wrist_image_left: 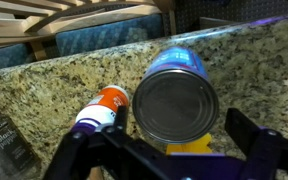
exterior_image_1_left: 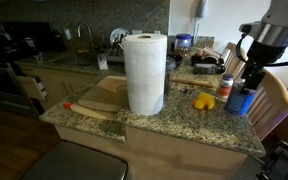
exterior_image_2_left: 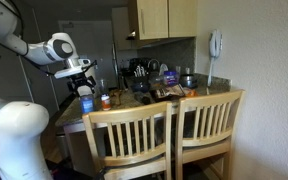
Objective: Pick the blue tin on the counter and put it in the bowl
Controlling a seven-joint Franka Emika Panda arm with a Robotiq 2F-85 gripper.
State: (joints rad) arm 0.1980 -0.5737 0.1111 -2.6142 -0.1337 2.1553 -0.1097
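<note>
Wrist view: catches the gripper (wrist_image_left: 164, 145) spread wide and empty right above the upright blue tin (wrist_image_left: 174, 95), just beside a small jar (wrist_image_left: 102, 108) near the counter (wrist_image_left: 54, 85) edge, so seemingly leaves gripping, lifting and carrying to the bowl all undone.

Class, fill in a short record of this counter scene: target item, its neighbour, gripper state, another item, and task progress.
target: blue tin, upright on the granite counter
neighbour: red-labelled jar with a purple lid, close beside the tin
gripper: gripper open, above the tin, not gripping it
other item: paper towel roll, standing mid-counter
progress: tin not yet picked up
</note>
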